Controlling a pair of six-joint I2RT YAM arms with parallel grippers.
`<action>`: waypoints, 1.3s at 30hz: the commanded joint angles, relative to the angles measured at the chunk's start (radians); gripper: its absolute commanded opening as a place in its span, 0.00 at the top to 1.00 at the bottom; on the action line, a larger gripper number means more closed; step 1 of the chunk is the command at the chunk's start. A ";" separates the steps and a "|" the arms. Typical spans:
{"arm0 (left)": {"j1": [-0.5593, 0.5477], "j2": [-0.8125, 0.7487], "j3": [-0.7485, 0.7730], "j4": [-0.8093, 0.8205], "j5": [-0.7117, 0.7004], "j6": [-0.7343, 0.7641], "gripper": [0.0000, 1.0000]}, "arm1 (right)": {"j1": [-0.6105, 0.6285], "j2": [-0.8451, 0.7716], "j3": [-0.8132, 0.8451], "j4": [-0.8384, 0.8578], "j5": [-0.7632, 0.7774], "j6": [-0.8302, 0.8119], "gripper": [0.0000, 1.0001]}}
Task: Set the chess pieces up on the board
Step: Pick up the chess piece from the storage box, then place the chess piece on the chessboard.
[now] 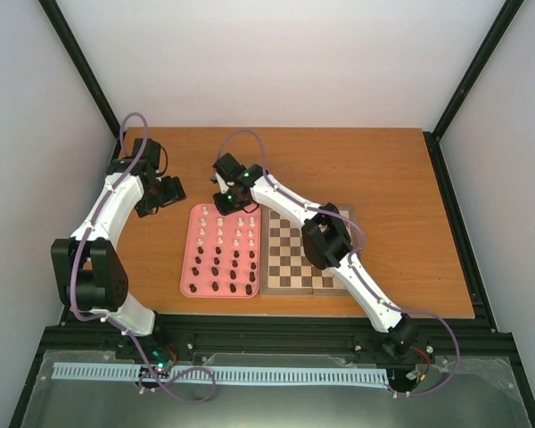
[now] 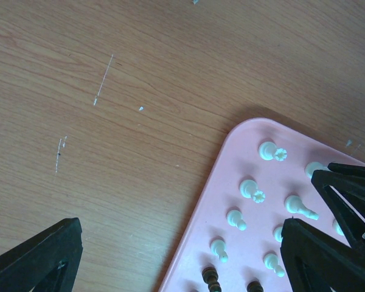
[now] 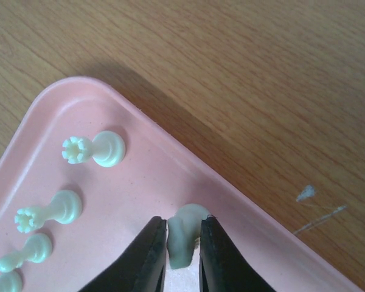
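The pink tray (image 1: 189,267) holds several white pieces (image 1: 221,234) in its far rows and dark brown pieces (image 1: 225,275) in its near rows. The checkered board (image 1: 290,263) lies right of it, partly hidden by my right arm; I see no pieces on its visible squares. My right gripper (image 1: 225,203) is over the tray's far edge. In the right wrist view it (image 3: 184,258) is shut on a white piece (image 3: 185,234) by the tray's rim (image 3: 188,167). My left gripper (image 1: 173,191) is open and empty over the table, left of the tray's far corner (image 2: 243,137).
In the left wrist view, white pieces (image 2: 271,151) and dark pieces (image 2: 211,278) stand close to the tray's left edge. In the right wrist view, other white pieces (image 3: 103,149) stand left of the held one. Bare wooden table (image 1: 383,169) lies beyond the tray and board.
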 commanded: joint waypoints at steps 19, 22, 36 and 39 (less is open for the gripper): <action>-0.002 -0.018 0.014 0.007 -0.013 0.006 0.00 | 0.008 -0.119 -0.010 -0.012 0.069 -0.053 0.97; -0.002 -0.020 0.014 0.006 -0.015 0.008 0.00 | 0.005 -0.160 -0.026 -0.014 0.082 -0.052 0.97; -0.001 -0.012 0.017 0.012 -0.003 0.016 0.00 | -0.216 -0.607 -0.608 0.007 0.284 -0.021 0.97; -0.001 -0.010 0.016 0.012 0.001 0.017 0.00 | -0.280 -0.679 -0.711 -0.014 0.312 -0.026 0.97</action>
